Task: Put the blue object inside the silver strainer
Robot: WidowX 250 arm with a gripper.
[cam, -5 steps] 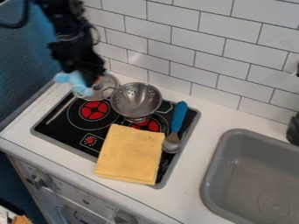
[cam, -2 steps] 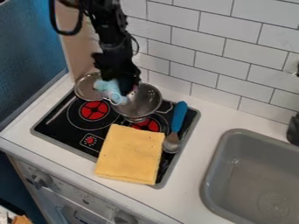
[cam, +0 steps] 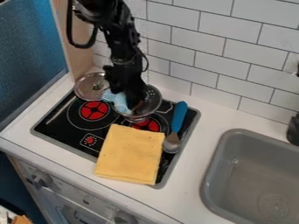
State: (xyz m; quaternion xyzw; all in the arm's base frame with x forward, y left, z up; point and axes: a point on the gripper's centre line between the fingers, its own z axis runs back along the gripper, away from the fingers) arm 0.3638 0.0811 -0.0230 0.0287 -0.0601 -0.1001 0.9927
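1. The blue object is sitting at the left side of the strainer, partly over its opening and partly reaching past its rim toward the lid. You cannot tell whether it is touching the bowl's inside.
2. Your gripper is grasping the blue object and is hanging down over the strainer, covering much of the bowl from you.
3. Your arm is extending down from the top edge, left of centre, with a black cable looping beside it.
4. The strainer is standing upright at the back of the stove, overlapping the red burner on the right.
5. The lid is lying just left of the strainer, behind the left burner.
6. In front of the strainer, a yellow cloth is lying flat, covering part of the stove and reaching over its front edge onto the counter.
7. To the right of the strainer and cloth, the spatula is lying with its blue handle pointing to the back and its grey head toward you.
8. Farther right, the grey sink is sitting in the counter, and white tiles are lining the wall behind.
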